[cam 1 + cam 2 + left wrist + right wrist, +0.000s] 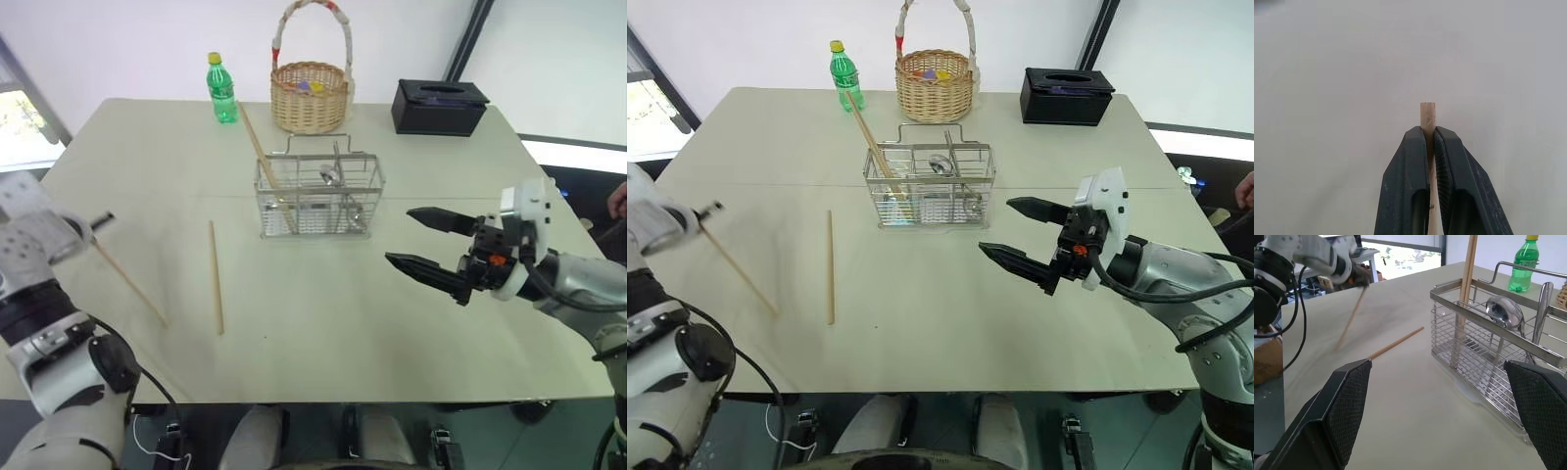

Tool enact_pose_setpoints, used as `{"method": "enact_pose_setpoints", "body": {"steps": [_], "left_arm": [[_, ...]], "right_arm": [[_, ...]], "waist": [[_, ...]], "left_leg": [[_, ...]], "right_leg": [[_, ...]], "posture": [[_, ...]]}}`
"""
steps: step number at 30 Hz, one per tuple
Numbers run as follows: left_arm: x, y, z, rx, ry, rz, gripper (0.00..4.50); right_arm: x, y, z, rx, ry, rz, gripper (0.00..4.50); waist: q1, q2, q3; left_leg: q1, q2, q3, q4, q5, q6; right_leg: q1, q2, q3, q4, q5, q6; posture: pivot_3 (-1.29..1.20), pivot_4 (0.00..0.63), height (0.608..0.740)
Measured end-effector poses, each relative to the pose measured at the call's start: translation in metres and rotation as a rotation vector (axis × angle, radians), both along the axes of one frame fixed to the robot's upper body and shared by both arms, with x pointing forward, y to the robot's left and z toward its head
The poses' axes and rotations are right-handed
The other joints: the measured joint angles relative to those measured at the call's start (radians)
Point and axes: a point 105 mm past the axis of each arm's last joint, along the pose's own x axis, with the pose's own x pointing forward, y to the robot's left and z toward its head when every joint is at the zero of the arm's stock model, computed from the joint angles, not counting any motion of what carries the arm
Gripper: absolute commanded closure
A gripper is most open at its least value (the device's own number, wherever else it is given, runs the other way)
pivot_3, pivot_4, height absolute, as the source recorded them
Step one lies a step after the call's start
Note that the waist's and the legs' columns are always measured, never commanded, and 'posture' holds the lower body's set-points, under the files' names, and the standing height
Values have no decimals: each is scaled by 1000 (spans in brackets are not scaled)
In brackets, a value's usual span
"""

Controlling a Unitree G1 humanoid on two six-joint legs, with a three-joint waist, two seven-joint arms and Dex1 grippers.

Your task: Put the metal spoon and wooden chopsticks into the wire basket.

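Left gripper (1430, 134) clamped on one of the wooden chopsticks (129, 283), raised at nine o'clock off the table (323, 323). Right gripper (423, 241) spread wide, empty, at four o'clock from the wire basket (318, 201). In the basket: metal spoon (329, 178), bowl up, and one chopstick leaning toward eleven o'clock. Another chopstick flat at seven o'clock of the basket.

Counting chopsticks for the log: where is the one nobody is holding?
The loose chopstick lies flat on the table, left of the wire basket.
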Motion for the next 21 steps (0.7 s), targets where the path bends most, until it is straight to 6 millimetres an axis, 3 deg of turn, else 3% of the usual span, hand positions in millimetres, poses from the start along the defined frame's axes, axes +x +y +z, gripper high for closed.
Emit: {"method": "enact_pose_setpoints", "body": {"steps": [3, 6, 9, 11, 13, 16, 21], "left_arm": [[7, 12, 35, 94, -203, 43, 4478], [17, 3, 76, 170, -421, 8, 4478], [28, -26, 133, 244, -664, -86, 4478], [33, -45, 158, 267, -764, -137, 4478], [43, -77, 184, 260, -869, -237, 4478], [56, -122, 200, 262, -930, -397, 4478], [72, -190, 194, 295, -922, -679, 4478]], "right_arm": [[1, 0, 2, 9, 0, -14, 0], [1, 1, 3, 16, 7, -26, 0], [-1, 5, 8, 23, -6, -28, 0], [-1, 5, 8, 24, -6, -35, 0], [-1, 7, 9, 27, -6, -48, 0], [-1, 8, 10, 24, -17, -58, 0], [-5, 5, 1, 21, -1, -99, 0]], "waist": [[1, 0, 0], [5, -2, -1], [9, -3, -1], [10, -2, -1], [13, -2, -1], [10, -1, -1], [-5, 0, 0]], "left_leg": [[-1, 0, 1, 0, 0, 0], [-3, -1, 0, 1, 0, 1], [-5, -1, -1, 1, 1, 4], [-6, -1, -1, 1, 1, 4], [-7, -1, -1, 1, 1, 6], [-7, -1, 0, 1, 1, 7], [-8, -1, 0, 1, 1, 7]], "right_leg": [[0, -1, 0, -2, 0, 0], [0, -1, -1, -2, 0, 0], [-1, -1, -2, -5, 2, 0], [0, -1, -2, -7, 4, 1], [0, 0, -2, -9, 5, 2], [0, 0, -2, -10, 5, 2], [-1, 2, -3, -10, 5, 2]], "posture": [[0, 150, 663], [0, 150, 663], [0, 150, 663], [0, 150, 663], [0, 150, 663], [0, 150, 663], [0, 150, 663]]}}
